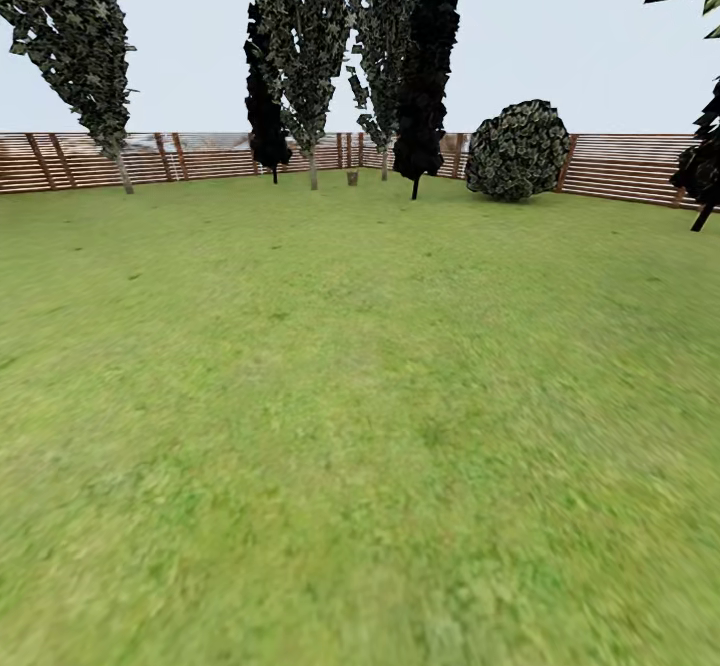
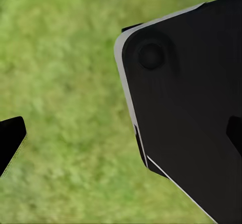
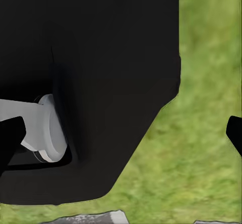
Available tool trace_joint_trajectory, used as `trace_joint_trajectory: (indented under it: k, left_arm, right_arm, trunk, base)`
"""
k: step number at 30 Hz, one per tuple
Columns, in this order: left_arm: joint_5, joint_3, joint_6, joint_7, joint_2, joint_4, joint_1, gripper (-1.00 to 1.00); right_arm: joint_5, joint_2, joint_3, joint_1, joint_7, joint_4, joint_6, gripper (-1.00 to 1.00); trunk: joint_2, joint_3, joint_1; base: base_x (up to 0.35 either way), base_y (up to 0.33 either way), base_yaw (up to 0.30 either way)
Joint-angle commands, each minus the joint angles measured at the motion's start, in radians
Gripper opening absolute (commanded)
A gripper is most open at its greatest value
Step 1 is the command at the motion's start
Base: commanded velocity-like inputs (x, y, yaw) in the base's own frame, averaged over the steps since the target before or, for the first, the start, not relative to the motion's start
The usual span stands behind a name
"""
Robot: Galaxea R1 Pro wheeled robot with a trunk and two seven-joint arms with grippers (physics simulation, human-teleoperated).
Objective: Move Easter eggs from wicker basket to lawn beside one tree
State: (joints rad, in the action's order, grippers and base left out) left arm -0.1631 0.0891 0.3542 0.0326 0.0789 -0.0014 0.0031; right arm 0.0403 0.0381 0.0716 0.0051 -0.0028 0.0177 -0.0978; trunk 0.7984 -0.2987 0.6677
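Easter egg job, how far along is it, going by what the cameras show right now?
Nothing looks done yet. The head view shows open lawn running to the fence, with a small brown object, possibly the wicker basket, too far away to be sure. No eggs are visible. In hand: apparently just the approach, wrist views showing grass and dark robot parts. Left: reaching the basket, taking out three eggs, placing them by one grey-trunked tree.

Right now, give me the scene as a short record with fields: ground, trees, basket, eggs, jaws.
ground: the lawn, wide flat grass, out to a wooden fence
trees: pale-trunked trees and black-trunked trees stand along the far fence, with a round bush to their right
basket: a small brown object sits far off by the fence between the trunks; too small to tell
eggs: none made out in these views
jaws: wrist views look down on grass past dark robot parts; open or shut cannot be told
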Motion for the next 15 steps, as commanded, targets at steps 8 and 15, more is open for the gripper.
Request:
trace_joint_trajectory:
  k: [8, 15]
  left_arm:
    - [-0.003, 0.008, 0.003, 0.004, -0.003, 0.000, 0.000, 1.00]
    - [-0.003, 0.010, 0.003, 0.004, -0.004, 0.000, 0.000, 1.00]
  right_arm:
    - [0.004, 0.000, 0.007, 0.000, 0.000, 0.002, -0.007, 1.00]
    - [0.004, 0.000, 0.007, 0.000, 0.000, 0.002, -0.007, 1.00]
  trunk:
    - [0.001, -0.001, 0.001]
    - [0.001, -0.001, 0.001]
  base:
    - [0.340, 0.000, 0.000]
    - [0.340, 0.000, 0.000]
